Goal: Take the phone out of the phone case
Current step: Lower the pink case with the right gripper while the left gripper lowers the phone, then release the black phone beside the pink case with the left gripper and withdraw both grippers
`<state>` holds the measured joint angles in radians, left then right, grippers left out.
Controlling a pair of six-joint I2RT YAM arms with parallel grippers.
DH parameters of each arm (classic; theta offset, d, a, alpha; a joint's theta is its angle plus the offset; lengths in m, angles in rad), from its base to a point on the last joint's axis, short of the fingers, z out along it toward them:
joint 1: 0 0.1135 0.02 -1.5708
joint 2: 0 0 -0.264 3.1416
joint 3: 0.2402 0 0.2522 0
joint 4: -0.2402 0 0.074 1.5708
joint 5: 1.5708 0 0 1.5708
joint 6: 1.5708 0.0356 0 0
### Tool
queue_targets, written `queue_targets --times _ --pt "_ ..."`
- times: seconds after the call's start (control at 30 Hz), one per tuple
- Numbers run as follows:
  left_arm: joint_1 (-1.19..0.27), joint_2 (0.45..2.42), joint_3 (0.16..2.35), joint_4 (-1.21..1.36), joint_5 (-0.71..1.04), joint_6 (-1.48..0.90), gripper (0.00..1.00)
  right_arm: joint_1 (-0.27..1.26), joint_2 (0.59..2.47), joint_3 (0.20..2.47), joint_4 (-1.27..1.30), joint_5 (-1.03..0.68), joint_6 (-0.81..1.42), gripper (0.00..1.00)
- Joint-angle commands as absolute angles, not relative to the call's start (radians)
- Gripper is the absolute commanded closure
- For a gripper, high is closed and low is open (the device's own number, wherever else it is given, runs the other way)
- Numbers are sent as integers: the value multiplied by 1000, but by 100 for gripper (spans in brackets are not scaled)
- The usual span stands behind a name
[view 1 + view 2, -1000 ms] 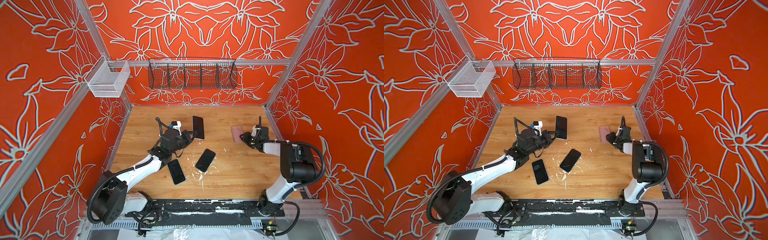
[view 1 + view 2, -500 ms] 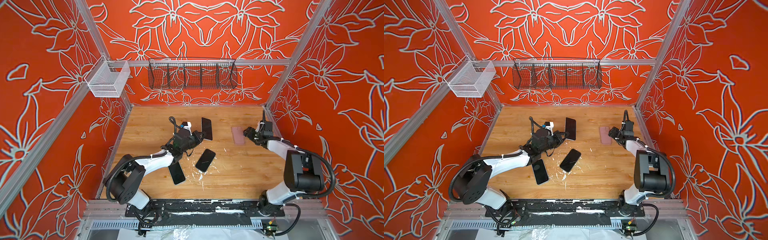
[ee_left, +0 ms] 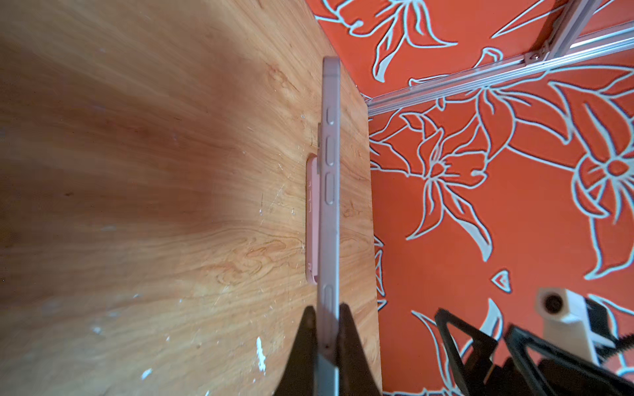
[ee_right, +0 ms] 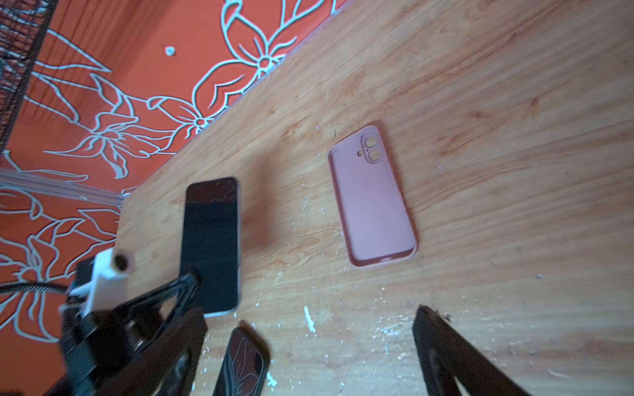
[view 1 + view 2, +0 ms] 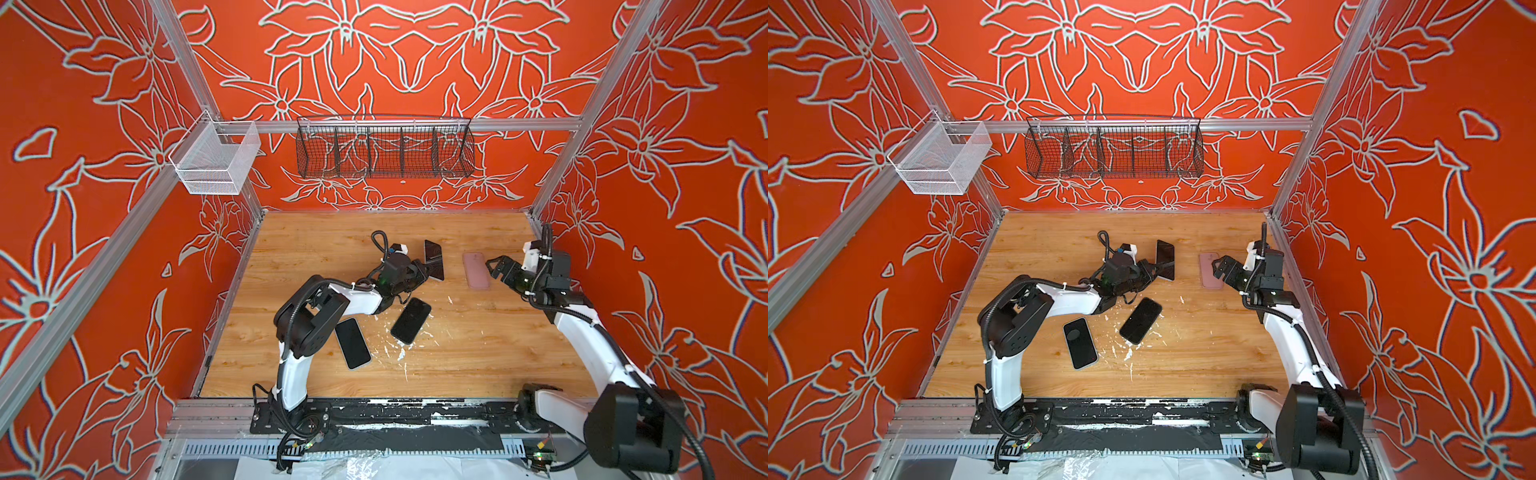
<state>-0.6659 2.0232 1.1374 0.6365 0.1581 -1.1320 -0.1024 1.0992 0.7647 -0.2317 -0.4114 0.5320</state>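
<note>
So the phone (image 5: 433, 253) is out of the pink case (image 5: 476, 270) at this point. The left gripper (image 5: 424, 271) has it pinched tight by one end. In the left wrist view you're looking straight along the phone's thin side, with both black fingers (image 3: 305, 343) pressed against its faces. In both top views it's held up on edge just left of the case, dark screen turned toward the case, the two clearly apart. The case lies flat on the wooden table (image 5: 316, 249), hollow side up, and you can see wood through the camera cutout in the right wrist view. The right gripper (image 5: 495, 271) sits just on the case's other side with its jaws spread wide open. Honestly I can't tell if a fingertip touches the case rim. Two more phones lie flat farther from the case, off to its left and toward the arm bases. The dark phone (image 5: 410, 321) is the nearer one to the case, and the light-rimmed phone (image 5: 352, 343) is beyond it.
</note>
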Motion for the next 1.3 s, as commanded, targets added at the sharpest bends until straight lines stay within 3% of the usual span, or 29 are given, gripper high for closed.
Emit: queue_targets --times 0.0,0.77,0.93,1.27 --pt "-683 2067 1221 694 177 -1141 100 -99 1029 734 -325 -470 524 4" --pt "-722 2247 1342 658 170 -1162 99 -113 980 721 -434 -499 293 2" --pt "-724 2267 1362 655 174 -1160 94 -118 961 702 -440 -489 289 1" --pt "-730 2277 1393 607 173 -1147 73 -132 946 705 -451 -488 282 2"
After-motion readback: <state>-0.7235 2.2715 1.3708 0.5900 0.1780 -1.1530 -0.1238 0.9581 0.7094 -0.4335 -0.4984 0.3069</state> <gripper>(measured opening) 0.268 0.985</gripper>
